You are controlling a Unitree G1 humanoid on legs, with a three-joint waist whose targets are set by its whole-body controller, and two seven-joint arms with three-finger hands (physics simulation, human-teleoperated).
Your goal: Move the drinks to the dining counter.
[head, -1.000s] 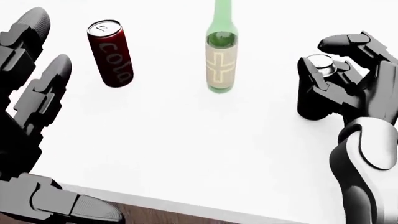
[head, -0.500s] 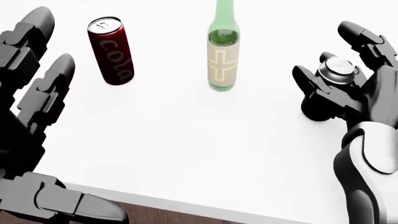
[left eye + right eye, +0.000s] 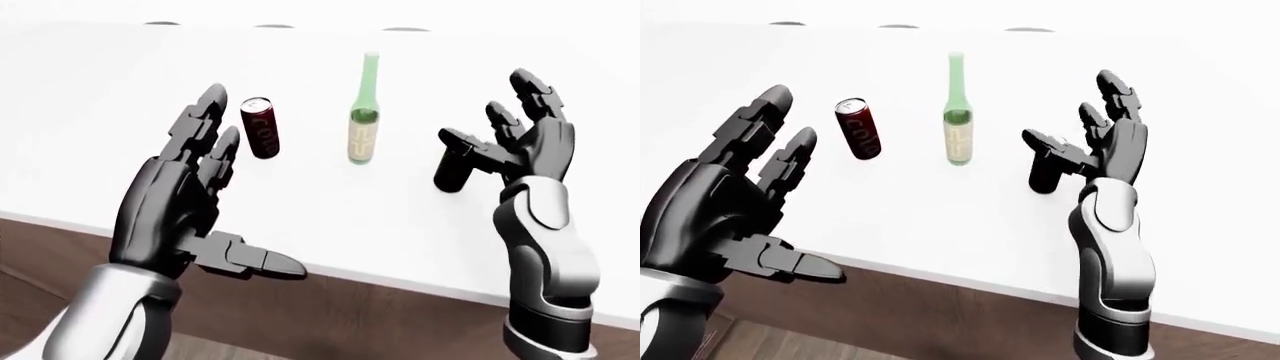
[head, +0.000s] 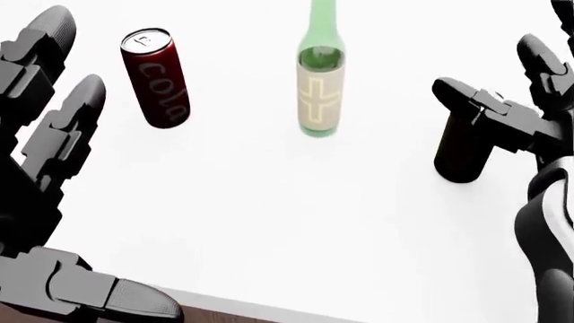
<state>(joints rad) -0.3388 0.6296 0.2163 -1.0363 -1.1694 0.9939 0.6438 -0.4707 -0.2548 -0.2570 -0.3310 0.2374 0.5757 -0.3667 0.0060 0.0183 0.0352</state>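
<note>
1. Head view: our left hand [image 4: 40, 168] hangs nearest, fingers spread, holding nothing.
2. Our right hand [image 3: 505, 146] is open, thumb against a black can [image 4: 463, 151].
3. Farther up the white counter [image 4: 269, 222] stand the red cola can [image 4: 157, 77] and green bottle [image 4: 318, 81], contents unseen.

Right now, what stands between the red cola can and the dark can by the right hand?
Only the green glass bottle, seen in the head view; otherwise bare white counter.
</note>
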